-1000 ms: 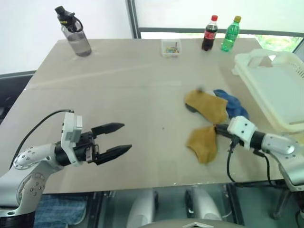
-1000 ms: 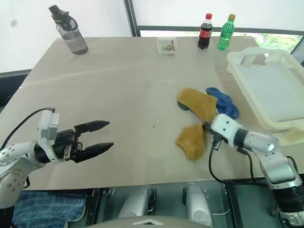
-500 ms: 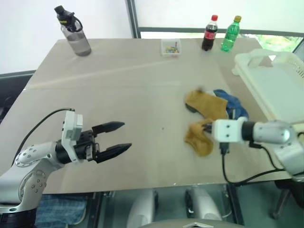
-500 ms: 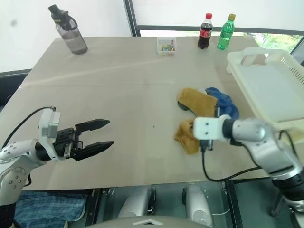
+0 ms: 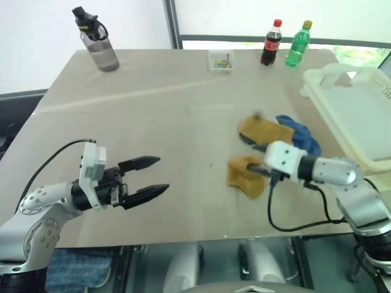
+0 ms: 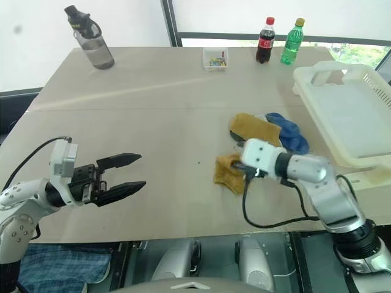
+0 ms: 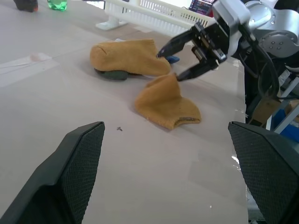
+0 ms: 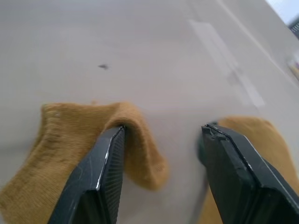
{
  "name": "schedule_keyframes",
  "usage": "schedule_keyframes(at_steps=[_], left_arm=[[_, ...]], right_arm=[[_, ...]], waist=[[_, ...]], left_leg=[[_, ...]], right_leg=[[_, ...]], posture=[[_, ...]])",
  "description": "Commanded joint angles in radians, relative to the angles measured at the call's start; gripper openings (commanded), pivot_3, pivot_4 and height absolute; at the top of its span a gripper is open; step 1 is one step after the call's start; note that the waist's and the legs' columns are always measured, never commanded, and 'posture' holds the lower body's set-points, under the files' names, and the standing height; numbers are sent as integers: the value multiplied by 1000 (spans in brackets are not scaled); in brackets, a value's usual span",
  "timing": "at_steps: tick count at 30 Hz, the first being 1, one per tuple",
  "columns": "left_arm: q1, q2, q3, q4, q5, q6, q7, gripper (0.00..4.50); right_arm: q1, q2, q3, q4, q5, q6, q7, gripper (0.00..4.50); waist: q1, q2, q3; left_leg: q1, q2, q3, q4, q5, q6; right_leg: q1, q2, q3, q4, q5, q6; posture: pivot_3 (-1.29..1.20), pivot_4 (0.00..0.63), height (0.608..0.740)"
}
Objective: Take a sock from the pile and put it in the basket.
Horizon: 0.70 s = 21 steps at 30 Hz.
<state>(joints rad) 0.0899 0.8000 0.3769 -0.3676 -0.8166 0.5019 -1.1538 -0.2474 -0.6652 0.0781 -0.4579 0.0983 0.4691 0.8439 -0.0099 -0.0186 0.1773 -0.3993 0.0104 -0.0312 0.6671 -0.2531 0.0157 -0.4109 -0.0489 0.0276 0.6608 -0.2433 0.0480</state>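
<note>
The mustard sock (image 5: 245, 176) lies crumpled right of centre on the table (image 5: 153, 116), just left of the pile (image 5: 278, 135) — soft, light, likely to slump, so best pinched at its raised fold. The right gripper (image 7: 183, 59) has fingers parted beside that fold, holding nothing; the left gripper (image 5: 148, 177) is wide open. The basket (image 5: 357, 116), at the right edge, looks empty.

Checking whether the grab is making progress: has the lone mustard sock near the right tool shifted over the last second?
Yes. The lone mustard sock has slid toward the robot's left, away from the basket, and bunched up; the right tool is now open beside it.
</note>
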Motion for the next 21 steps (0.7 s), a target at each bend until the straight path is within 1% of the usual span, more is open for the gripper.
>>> schedule_keyframes(at_steps=[1,3,5,7,9,11,14,17,21], left_arm=[[-9,4,-3,-21,-7,-7,-6,4500],[-14,3,-12,-18,-4,-8,-7,4500],[-17,2,-18,-16,-2,-9,-8,4500],[-19,2,-22,-15,-3,-10,-7,4500],[-20,2,-24,-15,-5,-9,-5,4500],[-19,3,-23,-18,-7,-8,-4,4500],[-17,3,-24,-21,-9,-5,-1,4500],[-17,5,-22,-21,-10,-3,-1,4500],[-20,7,-24,-18,-9,-1,-3,4500]], right_arm=[[53,1,-113,-49,121,119,-1,2703],[105,24,-156,-81,227,247,-1,2703],[149,38,-175,-123,321,331,6,2703],[160,74,-176,-156,381,391,-33,2703],[164,99,-149,-173,403,439,-75,2703],[170,103,-113,-183,403,464,-100,2703],[180,107,-34,-190,392,447,-113,2703],[180,54,70,-164,313,397,-115,2703],[126,27,221,-82,171,307,-142,2703]], waist=[[0,0,0],[-1,0,0],[-5,0,0],[-7,0,0],[-7,0,0],[-5,0,0],[-3,0,0],[-3,0,0],[-7,0,0]], left_leg=[[0,0,0,0,0,0],[0,0,0,0,0,0],[0,0,0,0,0,0],[0,1,0,0,0,0],[1,1,1,0,0,0],[1,1,1,0,0,0],[1,0,1,0,0,0],[0,0,1,0,0,0],[0,0,1,0,0,0]], right_leg=[[0,0,0,0,0,0],[0,0,0,0,0,0],[0,0,0,0,0,0],[0,1,0,1,0,0],[0,1,1,1,0,0],[0,1,1,1,-1,-1],[0,1,1,0,-2,-2],[0,0,1,0,-2,-2],[0,1,1,0,-2,-2]], posture=[[0,150,740],[0,150,740],[0,150,740],[0,150,740],[0,150,740],[0,150,740],[0,150,740],[0,150,740],[0,150,740]])
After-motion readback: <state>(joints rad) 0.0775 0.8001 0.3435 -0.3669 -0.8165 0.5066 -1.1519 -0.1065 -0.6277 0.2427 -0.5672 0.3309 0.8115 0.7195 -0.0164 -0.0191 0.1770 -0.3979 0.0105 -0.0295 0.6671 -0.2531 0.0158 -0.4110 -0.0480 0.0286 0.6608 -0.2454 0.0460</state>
